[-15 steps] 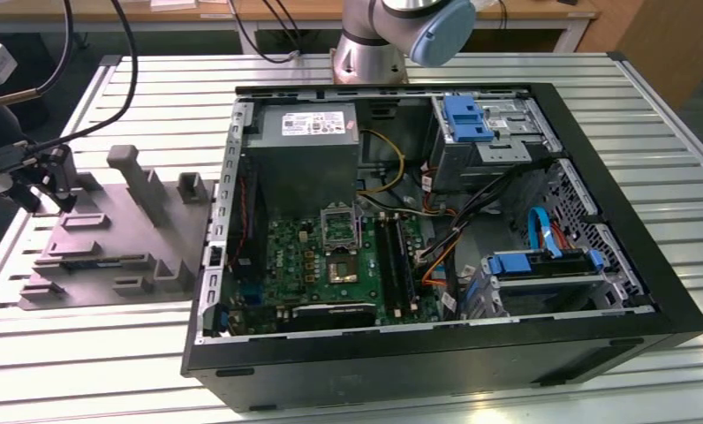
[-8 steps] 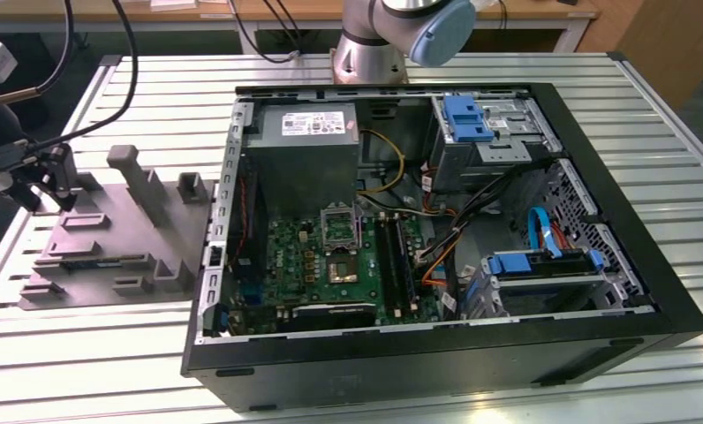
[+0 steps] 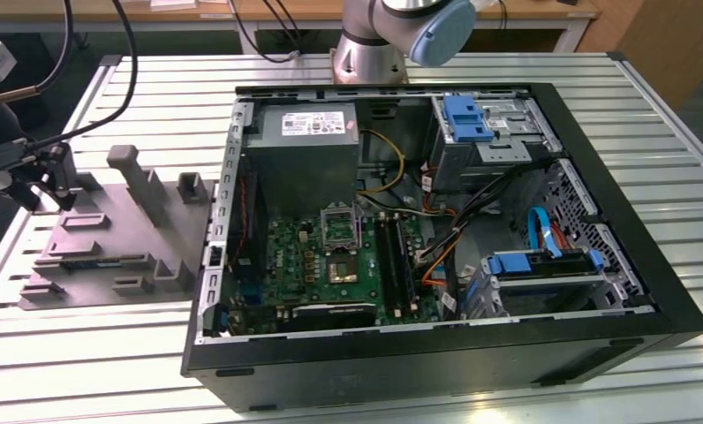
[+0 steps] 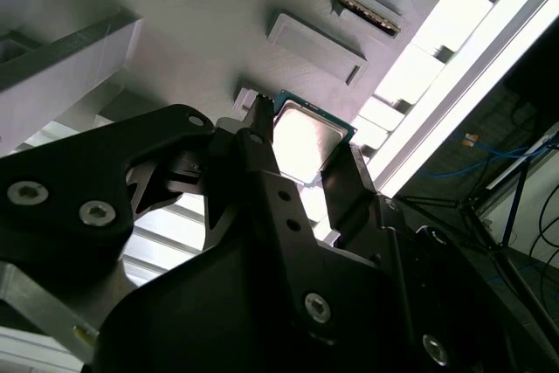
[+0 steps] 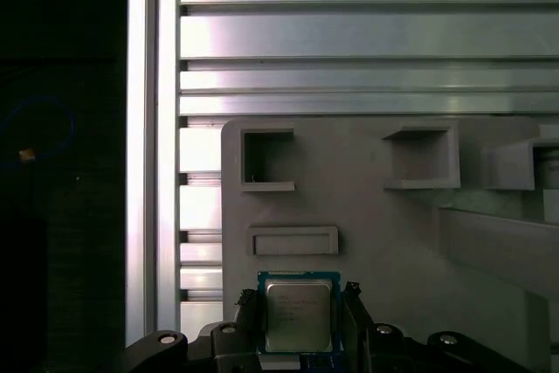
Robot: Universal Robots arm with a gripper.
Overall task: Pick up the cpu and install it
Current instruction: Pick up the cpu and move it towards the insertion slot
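The cpu (image 5: 298, 316), a small square chip with a silvery top and a green rim, sits between my gripper's (image 5: 299, 303) two dark fingers (image 5: 247, 314), which press against its opposite edges. In the second wrist view the cpu (image 4: 307, 139) is likewise clamped in the gripper (image 4: 301, 148), just over the grey fixture plate (image 4: 175, 32). Seen from outside, the gripper (image 3: 48, 199) hangs over the plate's (image 3: 104, 256) end at the exterior view's left. The metal-framed socket (image 3: 340, 227) lies on the green board inside the open computer case (image 3: 634, 265).
The plate carries raised blocks and pockets (image 5: 267, 160). Slatted aluminium table (image 3: 93, 353) lies all around. A dark chip (image 3: 343, 269) sits below the socket. Cables, drive bays (image 3: 481, 124) and a power supply (image 3: 310, 146) crowd the case. The arm base (image 3: 381, 44) stands behind it.
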